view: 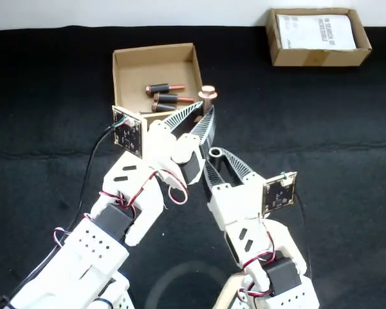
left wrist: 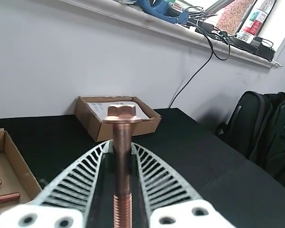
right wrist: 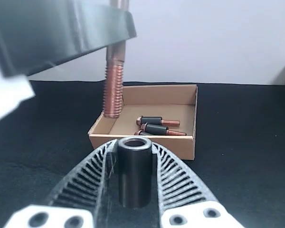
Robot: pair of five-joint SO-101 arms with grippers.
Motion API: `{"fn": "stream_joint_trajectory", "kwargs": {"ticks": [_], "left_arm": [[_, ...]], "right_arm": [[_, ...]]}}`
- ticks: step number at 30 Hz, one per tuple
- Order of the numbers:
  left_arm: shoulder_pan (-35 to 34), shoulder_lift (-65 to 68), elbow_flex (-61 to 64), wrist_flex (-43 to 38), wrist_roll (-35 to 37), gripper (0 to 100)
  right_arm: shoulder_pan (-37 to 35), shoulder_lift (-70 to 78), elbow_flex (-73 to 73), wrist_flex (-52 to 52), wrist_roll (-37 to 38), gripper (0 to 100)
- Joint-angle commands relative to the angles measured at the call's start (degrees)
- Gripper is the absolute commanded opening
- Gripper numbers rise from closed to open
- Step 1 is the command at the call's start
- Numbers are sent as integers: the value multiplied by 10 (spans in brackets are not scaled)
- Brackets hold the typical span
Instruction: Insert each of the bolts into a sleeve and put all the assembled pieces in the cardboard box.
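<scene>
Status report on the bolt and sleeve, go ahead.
Left gripper shut on bolt. Right gripper shut on sleeve, mouth up. Bolt tip apart from sleeve, not inserted. Nothing between them; finished pieces in box.

Bright, even indoor light, soft faint shadows, little glare

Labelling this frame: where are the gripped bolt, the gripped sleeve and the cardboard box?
bolt (left wrist: pixel 122 159): left wrist view, middle of its smooth shank.
sleeve (right wrist: pixel 134 178): right wrist view, front of its black wall.
cardboard box (view: pixel 148 71): high view, bare floor near the far wall.
</scene>
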Motion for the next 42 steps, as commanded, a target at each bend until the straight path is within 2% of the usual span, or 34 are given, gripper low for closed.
{"fn": "stream_joint_trajectory", "kwargs": {"ticks": [1,17,22,32,37,42], "left_arm": [[11,15,-25,-2,0,9],[36,58,-76,4,1,9],[37,58,-89,54,4,9],[39,58,-75,59,5,9],[58,55,-67,101,49,9],[55,27,-41,108,46,9]], "right_arm": [[-6,-3,-36,-9,-5,7],[-6,-3,-36,-9,-5,7],[-6,-3,-36,-9,-5,7],[-4,-3,-36,-9,-4,7],[-3,-3,-36,-9,-4,7],[-1,-3,-36,-9,-4,7]]}}
